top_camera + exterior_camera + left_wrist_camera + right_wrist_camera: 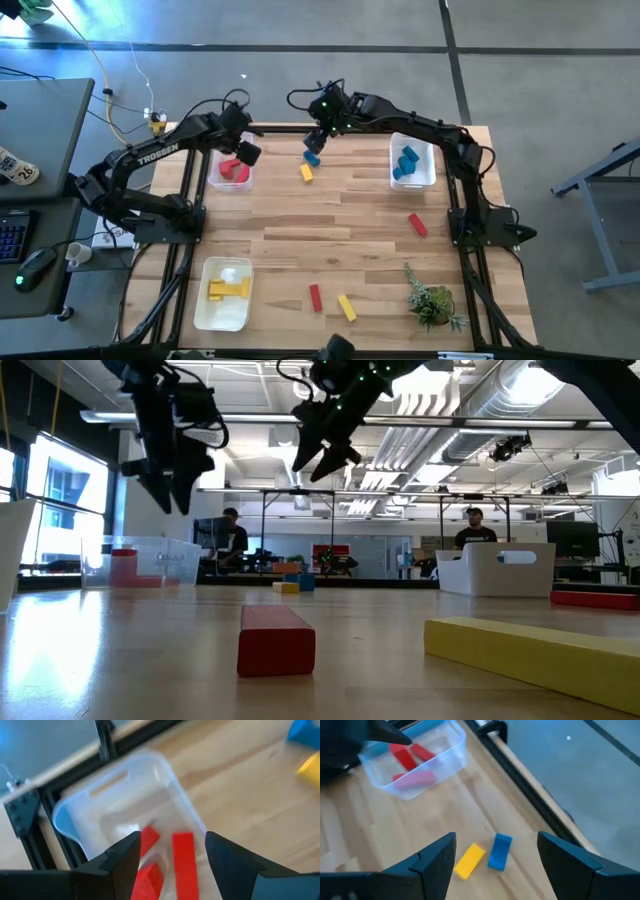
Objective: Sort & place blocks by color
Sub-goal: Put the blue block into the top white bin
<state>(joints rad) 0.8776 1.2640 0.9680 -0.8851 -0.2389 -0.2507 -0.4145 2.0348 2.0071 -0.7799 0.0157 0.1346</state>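
Note:
My left gripper (245, 152) (172, 840) hangs open above the clear bin (230, 172) at the table's far left. Three red blocks (183, 860) lie on that bin's floor. My right gripper (318, 135) (496, 838) is open and hovers over a blue block (499, 852) (312, 158) and a yellow block (469, 861) (307, 173), which lie side by side on the wood near the far edge. Neither gripper touches anything. Loose on the table are a red block (417, 224), another red block (315, 297) and a yellow block (346, 307).
A bin (412, 165) at the far right holds blue blocks. A bin (225, 292) at the near left holds yellow blocks. A small green plant (432, 300) stands at the near right corner. Bare wood lies in the table's middle. People sit in the room behind.

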